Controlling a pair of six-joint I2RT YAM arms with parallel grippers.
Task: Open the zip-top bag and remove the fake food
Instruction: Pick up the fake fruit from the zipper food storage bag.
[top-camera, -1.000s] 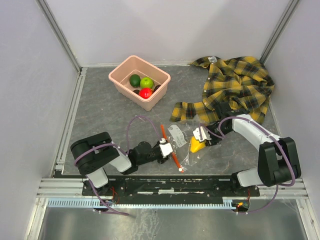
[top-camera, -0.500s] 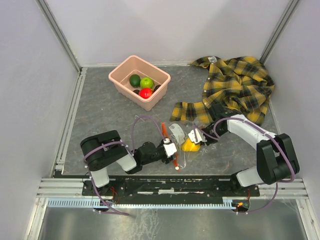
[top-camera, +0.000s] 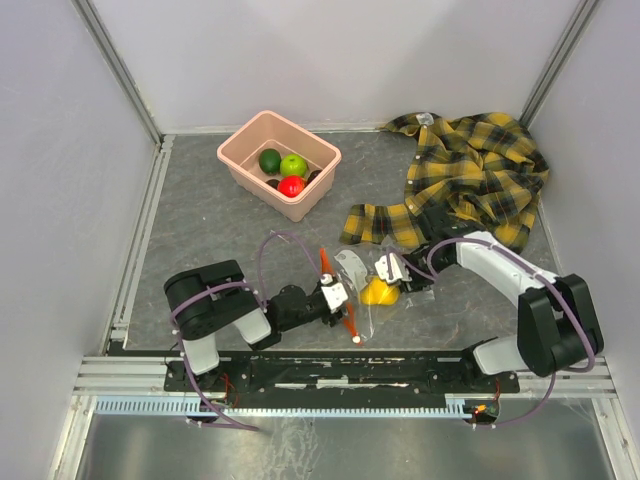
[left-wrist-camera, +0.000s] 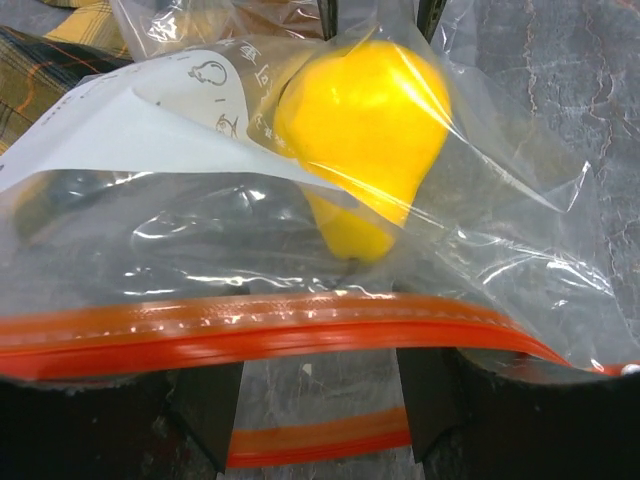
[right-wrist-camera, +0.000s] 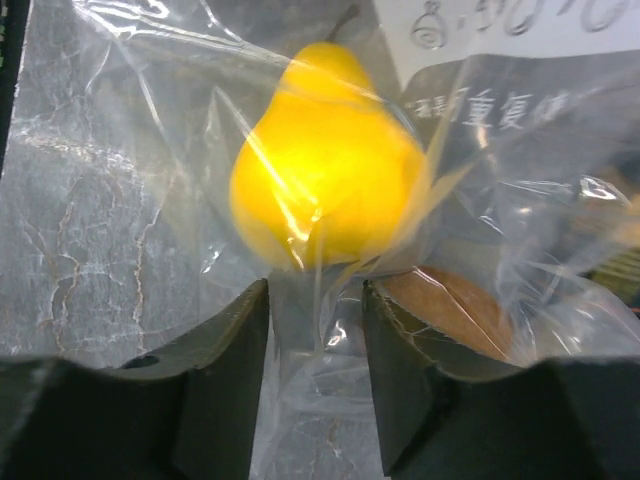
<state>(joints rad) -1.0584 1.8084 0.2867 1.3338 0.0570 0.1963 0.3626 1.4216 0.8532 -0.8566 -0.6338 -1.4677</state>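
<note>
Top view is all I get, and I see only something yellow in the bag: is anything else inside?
Observer: Yes. On the right wrist camera, a brown piece lies beside a yellow pear.
Operator: Is either gripped?
Observer: No. The right pincer is open, with only bag film between its fingers.
Operator: Is the zip parted?
Observer: The left wrist camera shows two orange zip bands apart: one above the open left pincer, one lower, between its fingers.
</note>
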